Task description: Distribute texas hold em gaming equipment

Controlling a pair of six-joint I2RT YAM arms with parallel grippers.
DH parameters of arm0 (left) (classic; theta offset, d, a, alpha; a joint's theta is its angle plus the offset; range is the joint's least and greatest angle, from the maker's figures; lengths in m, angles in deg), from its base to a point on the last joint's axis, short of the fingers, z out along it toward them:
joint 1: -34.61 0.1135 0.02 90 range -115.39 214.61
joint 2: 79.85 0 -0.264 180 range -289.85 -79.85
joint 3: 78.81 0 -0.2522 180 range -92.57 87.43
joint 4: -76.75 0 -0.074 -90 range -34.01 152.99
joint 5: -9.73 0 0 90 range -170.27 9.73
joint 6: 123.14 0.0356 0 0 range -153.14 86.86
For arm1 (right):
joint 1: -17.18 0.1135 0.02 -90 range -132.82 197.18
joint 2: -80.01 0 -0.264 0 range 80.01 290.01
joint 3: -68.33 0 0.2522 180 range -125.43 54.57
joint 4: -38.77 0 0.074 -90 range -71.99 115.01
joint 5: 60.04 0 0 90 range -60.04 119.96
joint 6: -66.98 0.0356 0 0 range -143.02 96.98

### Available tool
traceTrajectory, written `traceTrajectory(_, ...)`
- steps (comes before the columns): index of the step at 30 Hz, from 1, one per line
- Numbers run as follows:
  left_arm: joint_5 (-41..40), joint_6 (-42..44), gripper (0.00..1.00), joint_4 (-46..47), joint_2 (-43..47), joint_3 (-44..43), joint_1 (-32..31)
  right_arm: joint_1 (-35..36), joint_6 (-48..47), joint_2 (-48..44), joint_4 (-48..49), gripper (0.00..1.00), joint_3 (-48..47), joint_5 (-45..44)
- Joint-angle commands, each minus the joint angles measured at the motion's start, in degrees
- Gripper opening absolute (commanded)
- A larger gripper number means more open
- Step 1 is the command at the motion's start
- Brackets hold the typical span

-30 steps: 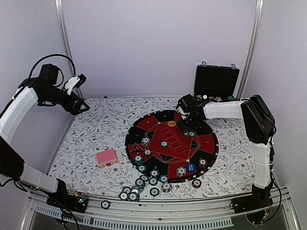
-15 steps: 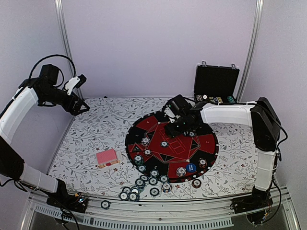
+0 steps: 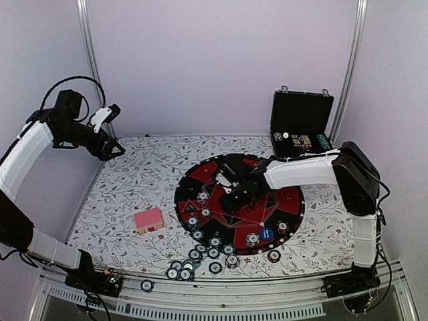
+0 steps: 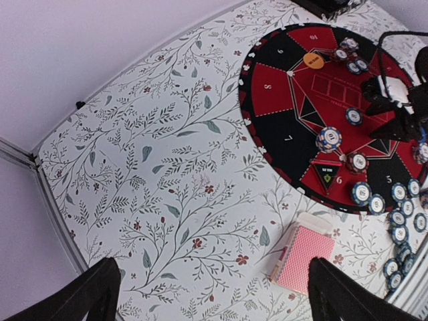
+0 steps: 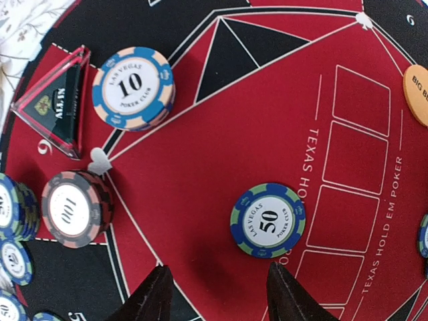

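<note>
Hovering low over the middle of the round mat [image 3: 200, 175], the right hand [image 5: 221, 297] was seen released, its fingers apart with only the mat's red surface between them and nothing grasped. A blue-and-green 50 chip [image 5: 267, 220] was found lying flat on the mat just beyond the fingertips, at their 12 o'clock, untouched. From that chip, a blue-and-white 10 stack [image 5: 132, 87] was placed at 10 o'clock, a brown-red 100 stack [image 5: 75, 208] at 9 o'clock, and an orange disc [image 5: 418, 93] at 2 o'clock, cut by the frame edge. A clear triangular marker [image 5: 57, 107] was set just beside the 10 stack. In the top view, a blue disc [image 3: 266, 234] was seen at the mat's 5 o'clock, and loose chips [image 3: 195, 254] were spread from its 7 o'clock rim onto the flowered table [image 3: 134, 177]. A pink-backed deck of cards [image 3: 149, 220] was laid on the table at the mat's 8 o'clock, well apart from both hands. An open black case [image 3: 301, 120] was stood at 1 o'clock. The left hand [image 3: 115, 150] was held high at the table's 10 o'clock, fully released and empty.
</note>
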Motion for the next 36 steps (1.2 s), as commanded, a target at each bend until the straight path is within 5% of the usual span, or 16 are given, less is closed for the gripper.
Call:
traceTrajectory(1, 0.5, 0.3, 1.00, -0.1, -0.1, -0.5, -0.5, -0.2, -0.8, 2.3, -0.3, 0.50, -0.5, -3.6)
traceTrajectory(13, 0.5, 0.4, 1.00, -0.4, -0.5, -0.9, -0.5, -3.7, 0.4, 5.1, 1.2, 0.46, -1.9, -7.8)
traceTrajectory(20, 0.0, 0.5, 1.00, -0.5, -0.4, -0.9, -0.5, -4.0, -0.9, 7.3, 0.8, 0.55, -5.2, -6.0)
traceTrajectory(36, -0.4, 0.9, 1.00, -0.4, -0.2, -0.7, -0.5, -12.0, -1.3, 3.3, 2.0, 0.34, 1.5, -8.7)
